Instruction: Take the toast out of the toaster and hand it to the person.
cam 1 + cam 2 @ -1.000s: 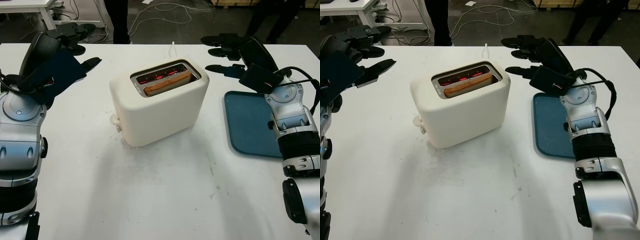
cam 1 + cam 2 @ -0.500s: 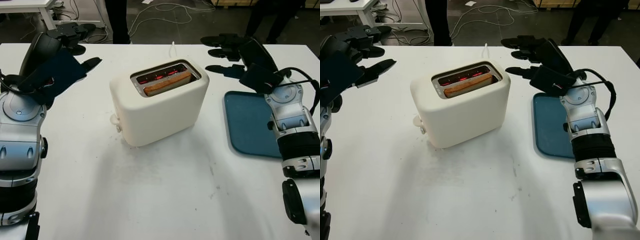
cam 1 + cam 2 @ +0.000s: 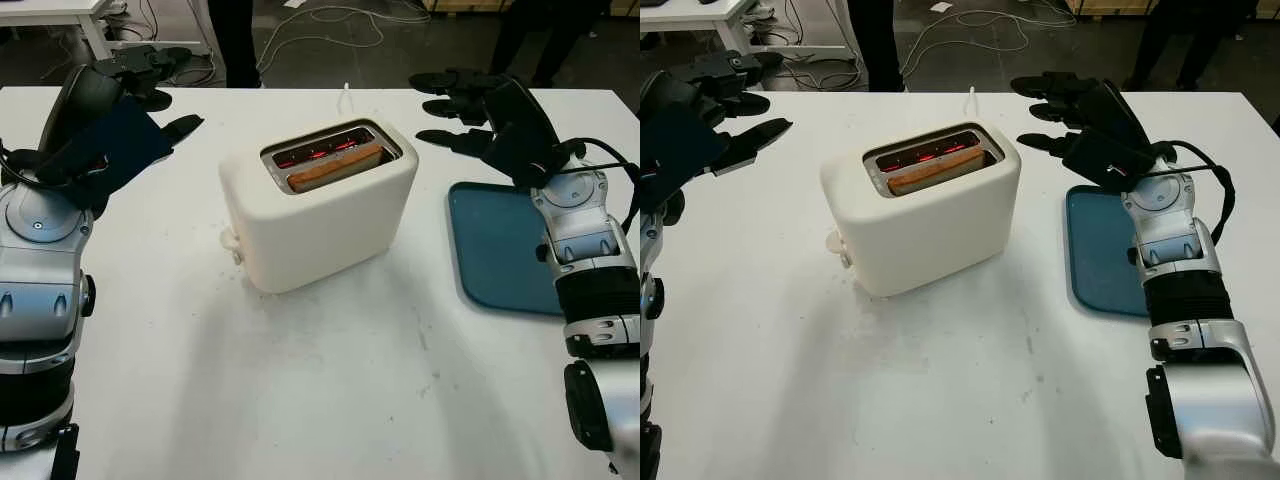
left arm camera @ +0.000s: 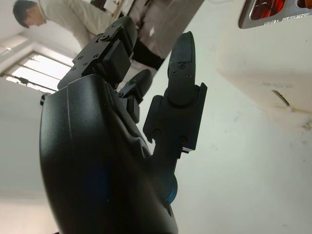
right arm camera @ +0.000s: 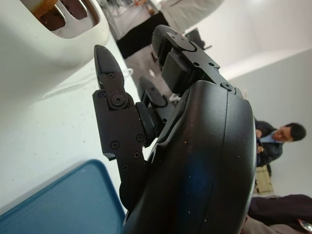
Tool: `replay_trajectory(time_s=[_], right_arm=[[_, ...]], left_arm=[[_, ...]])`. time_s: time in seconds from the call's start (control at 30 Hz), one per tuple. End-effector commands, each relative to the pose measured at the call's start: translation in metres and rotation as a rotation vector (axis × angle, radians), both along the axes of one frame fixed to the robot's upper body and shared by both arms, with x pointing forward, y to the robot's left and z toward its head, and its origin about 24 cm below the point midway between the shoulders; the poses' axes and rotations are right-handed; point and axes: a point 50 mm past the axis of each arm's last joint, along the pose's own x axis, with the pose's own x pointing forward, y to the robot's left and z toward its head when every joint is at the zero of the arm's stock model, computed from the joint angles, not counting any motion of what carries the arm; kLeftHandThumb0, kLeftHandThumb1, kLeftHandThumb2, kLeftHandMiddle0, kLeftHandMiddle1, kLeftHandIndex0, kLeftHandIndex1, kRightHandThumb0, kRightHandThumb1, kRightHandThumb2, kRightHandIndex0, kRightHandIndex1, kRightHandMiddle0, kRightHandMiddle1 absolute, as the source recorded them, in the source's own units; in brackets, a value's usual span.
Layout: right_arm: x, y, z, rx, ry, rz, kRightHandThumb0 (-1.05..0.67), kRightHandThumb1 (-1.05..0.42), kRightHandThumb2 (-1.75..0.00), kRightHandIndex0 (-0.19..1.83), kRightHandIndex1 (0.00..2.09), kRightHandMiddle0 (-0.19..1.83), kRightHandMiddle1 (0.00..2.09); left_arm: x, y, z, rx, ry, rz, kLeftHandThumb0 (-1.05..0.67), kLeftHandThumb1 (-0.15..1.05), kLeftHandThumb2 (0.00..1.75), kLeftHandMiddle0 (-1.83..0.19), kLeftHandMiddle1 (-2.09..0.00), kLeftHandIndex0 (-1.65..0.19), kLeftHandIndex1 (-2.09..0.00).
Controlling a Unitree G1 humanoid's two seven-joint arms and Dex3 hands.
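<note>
a cream toaster [image 3: 318,205] stands near the middle of the white tabletop [image 3: 320,400], closer to the far edge than the near one, turned at an angle to the edges. its two slots face up and glow red inside. a slice of toast [image 3: 336,166] sits in the nearer slot, its browned top edge showing just below the slot rim. a small lever knob [image 3: 231,241] sticks out from the toaster's end toward the left edge.

the left hand [image 3: 150,75] hangs above the far left corner of the tabletop, well apart from the toaster, open and wide, holding nothing. the right hand [image 3: 462,105] hovers above the far part of the tabletop on the toaster's right side, near it but not touching, also wide open and empty, its fingers [image 5: 114,97] pointing toward the toaster.

a dark blue tray [image 3: 498,250] lies flat by the right edge, under the right forearm. a person's dark legs [image 3: 230,40] stand on the floor beyond the far edge, among loose cables [image 3: 330,20].
</note>
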Motion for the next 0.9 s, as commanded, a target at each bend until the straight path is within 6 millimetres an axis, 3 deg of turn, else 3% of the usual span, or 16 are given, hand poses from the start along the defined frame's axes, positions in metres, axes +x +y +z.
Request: replay_trajectory(time_s=[0.0, 0.87], right_arm=[[-0.0013, -0.0012, 0.0021, 0.017, -0.007, -0.013, -0.28, -0.92, -0.03, 0.64, 0.00, 0.59, 0.00], [-0.0010, 0.0010, 0.0025, 0.025, -0.007, -0.003, -0.29, -0.92, -0.01, 0.64, 0.00, 0.59, 0.00]], left_arm=[[-0.0009, 0.0048, 0.0009, 0.022, -0.012, 0.018, -0.38, 0.92, 0.29, -0.21, -0.71, -0.54, -0.02], [-0.0008, 0.0026, 0.0008, 0.009, -0.004, 0.018, -0.37, 0.92, 0.30, -0.23, -0.70, -0.52, -0.01]])
